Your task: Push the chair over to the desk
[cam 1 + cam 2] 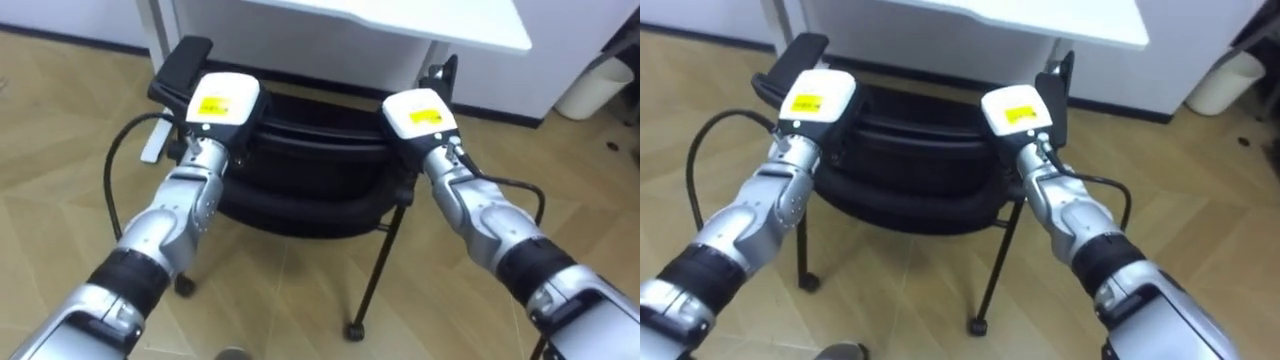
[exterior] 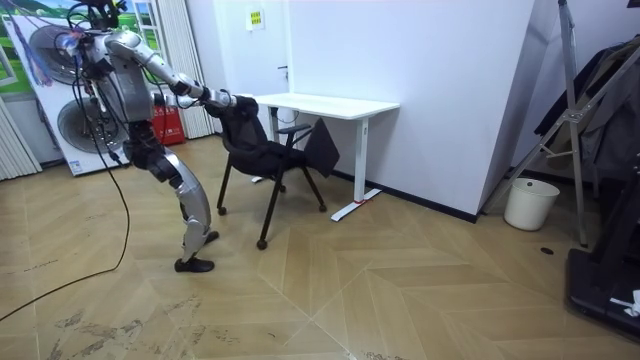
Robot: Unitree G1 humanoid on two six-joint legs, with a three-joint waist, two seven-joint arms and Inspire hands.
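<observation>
We see the white desk [image 2: 330, 104] against the wall as the biggest thing here, and we place everything else by it. The black chair [image 2: 262, 152] stands on the wood floor [image 2: 400, 290] just in front of the desk, at its end toward the room view's left, with the seat turned toward the desk and the backrest [image 1: 320, 125] on the far side from it. The robot stands behind the chair, on the side away from the desk, leaning forward with both arms stretched out to the backrest. A white waste bin [image 2: 529, 203] sits well apart from the desk, off toward the room view's right by the wall. The chair's armrest [image 1: 180, 62] nearer the desk's leg sticks up beside the left hand [image 1: 222, 103], which lies on the top of the backrest. The right hand [image 1: 420, 112] lies on the backrest's other end. The fingers of both hands are hidden over the backrest, so we cannot tell whether they grip it. One caster [image 1: 354, 330] rests on the floor, away from the desk.
</observation>
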